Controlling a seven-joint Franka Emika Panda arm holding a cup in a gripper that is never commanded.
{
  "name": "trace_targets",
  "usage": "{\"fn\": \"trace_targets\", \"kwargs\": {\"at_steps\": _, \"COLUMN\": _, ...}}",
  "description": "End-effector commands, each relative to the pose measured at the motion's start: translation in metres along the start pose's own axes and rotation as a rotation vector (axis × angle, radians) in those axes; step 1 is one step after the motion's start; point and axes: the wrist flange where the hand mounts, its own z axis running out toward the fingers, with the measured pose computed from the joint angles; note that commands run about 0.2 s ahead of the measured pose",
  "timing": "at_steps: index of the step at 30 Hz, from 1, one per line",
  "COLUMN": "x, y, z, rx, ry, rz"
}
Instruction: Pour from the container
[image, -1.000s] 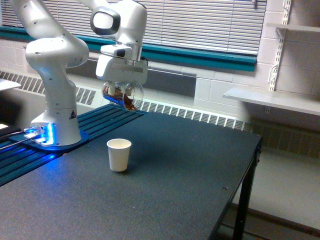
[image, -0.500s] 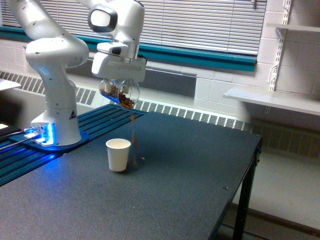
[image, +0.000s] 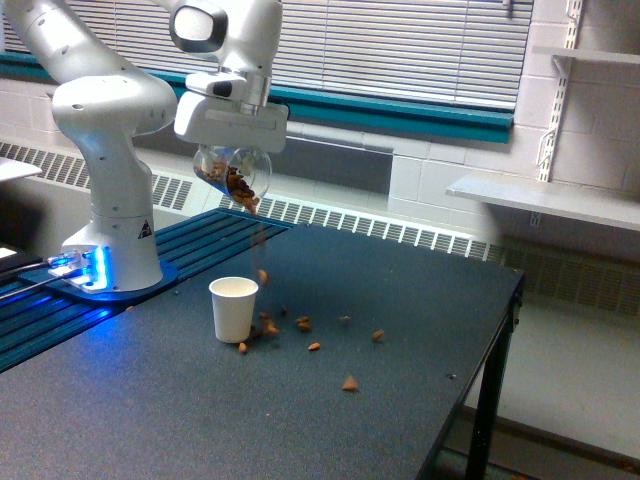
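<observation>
While pinched in jaws (image: 231, 160), container (image: 232, 180) tipped, mouth down-right twd exterior view's right, nuts (image: 305, 324) on table (image: 420, 300).

Setting: robotics laboratory. Evidence: white robot arm (image: 110, 150) bolted to teal slatted surface; painted cinder-block wall (image: 450, 170); window blinds (image: 400, 50); wall-mounted shelving (image: 560, 200); baseboard radiator (image: 400, 232).
</observation>
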Motion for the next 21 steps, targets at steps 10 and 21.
{"fn": "trace_targets", "kwargs": {"at_steps": 10, "x": -0.010, "y": 0.030, "z": -0.007, "rx": -0.037, "ry": -0.025, "rz": 0.148}}
{"fn": "trace_targets", "kwargs": {"at_steps": 21, "x": -0.009, "y": 0.040, "z": -0.011, "rx": -0.037, "ry": -0.040, "rz": 0.187}}
